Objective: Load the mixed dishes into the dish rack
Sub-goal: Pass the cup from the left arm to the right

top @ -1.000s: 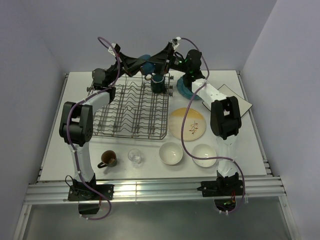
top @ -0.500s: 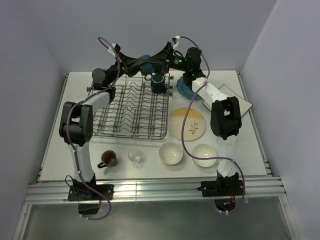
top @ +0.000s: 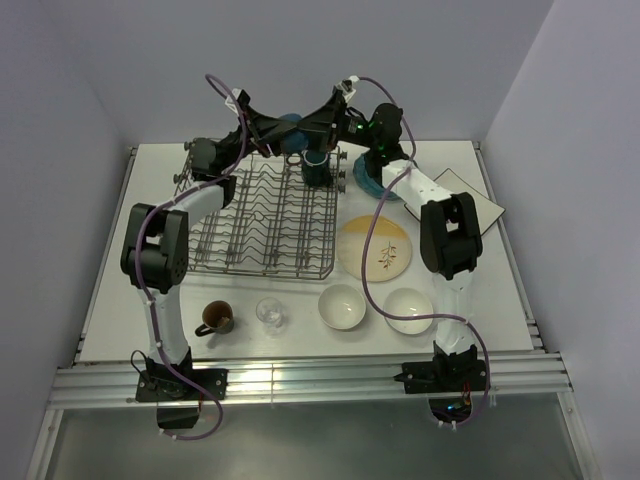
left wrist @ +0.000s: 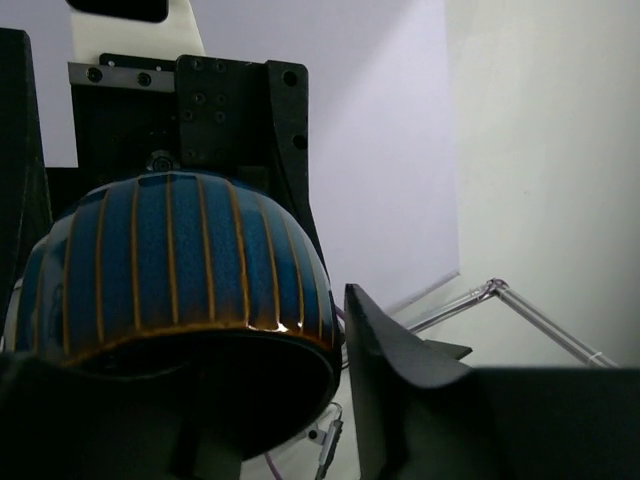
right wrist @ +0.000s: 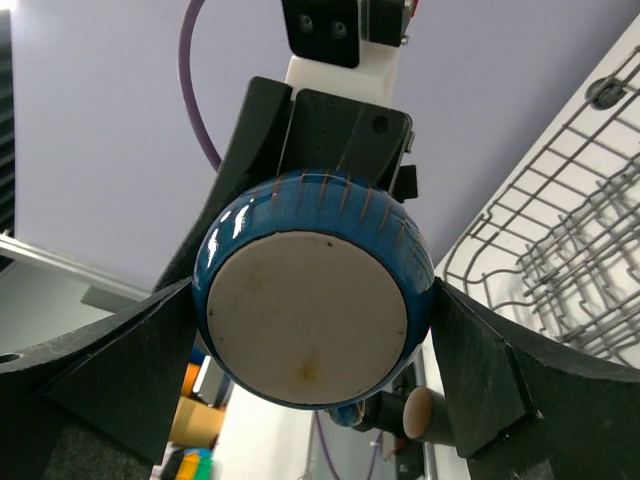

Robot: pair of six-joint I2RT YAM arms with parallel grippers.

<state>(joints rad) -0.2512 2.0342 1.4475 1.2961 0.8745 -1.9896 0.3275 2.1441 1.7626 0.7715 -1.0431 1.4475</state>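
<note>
A blue bowl with orange stripes (top: 291,123) hangs in the air above the back of the grey wire dish rack (top: 262,215). My right gripper (top: 308,128) is shut on it: in the right wrist view its fingers (right wrist: 130,360) press both sides of the bowl (right wrist: 305,320), whose pale base faces the camera. My left gripper (top: 277,130) is open around the bowl's rim; its right finger (left wrist: 400,380) stands a small gap off the bowl (left wrist: 170,260). A dark teal mug (top: 315,168) sits in the rack's back right corner.
A teal plate (top: 364,180) lies right of the rack, a white square plate (top: 472,197) at far right, a yellow-cream plate (top: 376,248) below. Two white bowls (top: 341,306) (top: 409,304), a clear glass (top: 269,313) and a dark mug (top: 215,317) stand near the front.
My left arm has moved a little to the right, closer onto the bowl. The bowl and my right gripper have barely moved.
</note>
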